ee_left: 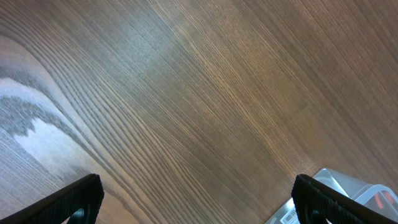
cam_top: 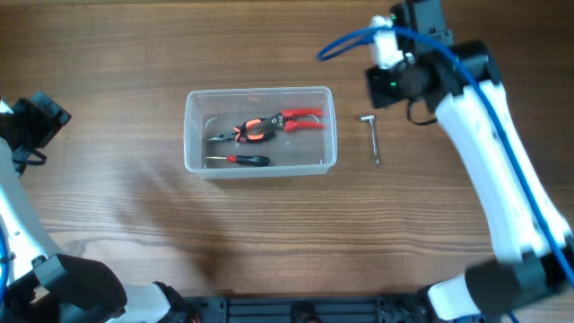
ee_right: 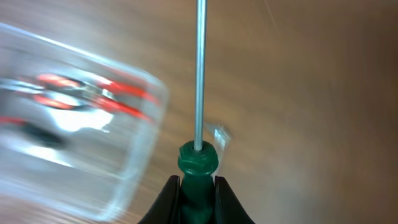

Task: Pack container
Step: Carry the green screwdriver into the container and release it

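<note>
Jaws, right: clenched on the green handle of the green-handled screwdriver [ee_right: 198,160]; the right gripper [ee_right: 196,185] has it pinched from both sides.
Shaft: bare metal, running straight out from the fingers and up the middle of the right wrist view. Its tip is out of frame.
Jaws, left: released and wide apart with nothing between them; the left gripper [ee_left: 198,190] hangs over bare wood.
Left fingers [ee_left: 78,200]: black, showing at both bottom corners of the left wrist view, with a clear tub corner just beside the right-hand one.
Container [cam_top: 190,130]: clear tub sitting mid-table between the two arms, its long side running left to right from overhead.
Inside it: pliers [cam_top: 269,127] with red-orange handles lie across the middle, and a small screwdriver [cam_top: 247,160] lies along the near wall.
Beside it: an L-shaped metal key [cam_top: 375,139] lies on the table [cam_top: 269,242], near the right short wall, not touching.
Right arm [cam_top: 484,170]: white, with its wrist up past the container's far right corner.
Left arm [cam_top: 18,215]: at the far left edge, well apart from the container.
Right wrist view: blurred, with the container smeared at left, so I cannot make out fine detail.
</note>
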{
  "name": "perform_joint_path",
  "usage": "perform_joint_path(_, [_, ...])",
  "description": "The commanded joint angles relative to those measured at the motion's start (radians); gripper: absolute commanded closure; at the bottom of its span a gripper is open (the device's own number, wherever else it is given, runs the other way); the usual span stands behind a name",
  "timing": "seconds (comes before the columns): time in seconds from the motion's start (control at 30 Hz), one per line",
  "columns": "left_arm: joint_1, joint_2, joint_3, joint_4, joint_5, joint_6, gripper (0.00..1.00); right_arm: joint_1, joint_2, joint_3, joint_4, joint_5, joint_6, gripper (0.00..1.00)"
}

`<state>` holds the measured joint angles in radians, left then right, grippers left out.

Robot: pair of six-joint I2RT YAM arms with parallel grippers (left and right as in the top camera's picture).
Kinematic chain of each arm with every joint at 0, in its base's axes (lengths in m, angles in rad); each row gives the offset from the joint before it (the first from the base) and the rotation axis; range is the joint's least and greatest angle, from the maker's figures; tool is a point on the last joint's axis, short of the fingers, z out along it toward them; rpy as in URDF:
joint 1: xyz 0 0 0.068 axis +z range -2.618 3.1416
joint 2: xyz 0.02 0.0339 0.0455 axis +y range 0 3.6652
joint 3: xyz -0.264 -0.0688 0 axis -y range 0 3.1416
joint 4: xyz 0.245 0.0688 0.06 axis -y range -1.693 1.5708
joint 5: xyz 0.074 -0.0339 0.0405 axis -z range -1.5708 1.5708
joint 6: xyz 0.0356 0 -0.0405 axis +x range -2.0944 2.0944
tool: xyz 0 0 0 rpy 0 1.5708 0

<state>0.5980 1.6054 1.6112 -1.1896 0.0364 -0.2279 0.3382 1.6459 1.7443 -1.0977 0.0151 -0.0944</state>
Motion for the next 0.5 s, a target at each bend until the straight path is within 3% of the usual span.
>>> perform_joint_path(0.0, [0.005, 0.002, 0.006, 0.000, 0.016, -0.016, 0.00, 0.153, -0.034, 0.013, 0.073, -0.116, -0.135, 0.96])
perform_joint_path(0.07, [0.005, 0.002, 0.006, 0.000, 0.016, -0.016, 0.00, 0.223, -0.020, 0.012, 0.117, -0.132, -0.185, 0.96])
perform_joint_path(0.17, [0.005, 0.002, 0.006, 0.000, 0.016, -0.016, 0.00, 0.334, 0.058, 0.010, 0.128, -0.133, -0.386, 0.96])
perform_joint_path(0.47, [0.005, 0.002, 0.006, 0.000, 0.016, -0.016, 0.00, 0.394, 0.330, 0.009, -0.013, -0.129, -0.816, 0.96])
